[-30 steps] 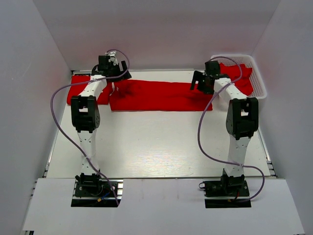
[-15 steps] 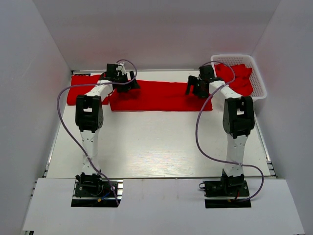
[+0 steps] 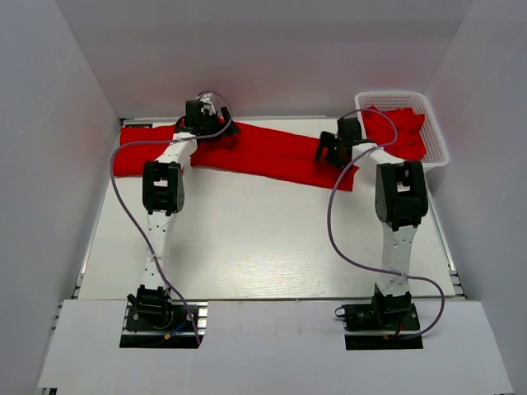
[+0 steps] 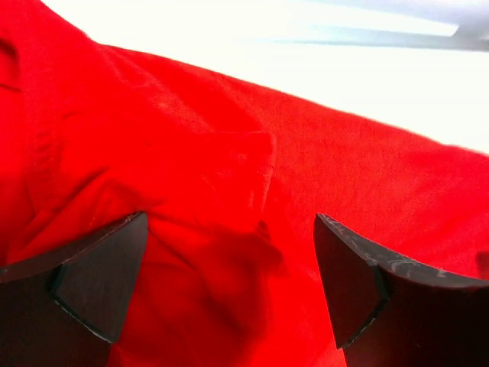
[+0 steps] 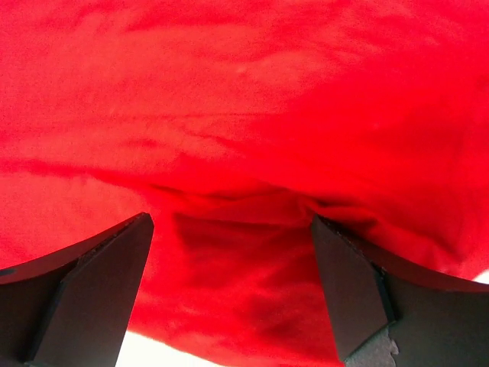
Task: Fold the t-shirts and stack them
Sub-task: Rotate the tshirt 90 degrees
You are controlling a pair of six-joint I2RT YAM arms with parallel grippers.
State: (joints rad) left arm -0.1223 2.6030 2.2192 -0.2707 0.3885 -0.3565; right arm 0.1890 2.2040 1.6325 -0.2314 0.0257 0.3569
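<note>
A long folded red t-shirt (image 3: 272, 155) lies slanted across the back of the table, its left end farther back than its right. My left gripper (image 3: 211, 125) hovers over that left end, open, with wrinkled red cloth (image 4: 221, 191) between its dark fingers (image 4: 99, 283). My right gripper (image 3: 334, 149) is over the strip's right end, also open, its fingers (image 5: 359, 290) straddling a crease in the cloth (image 5: 244, 138). Another red t-shirt (image 3: 133, 156) lies at the back left. More red t-shirts (image 3: 403, 127) are piled in the basket.
A white mesh basket (image 3: 436, 140) stands in the back right corner. White walls close in the table on the left, back and right. Purple cables loop from both arms over the bare white tabletop (image 3: 263, 239).
The left gripper has moved right and toward the back wall, and the long shirt's left end went with it, so the strip now lies slanted. The right gripper shifted slightly.
</note>
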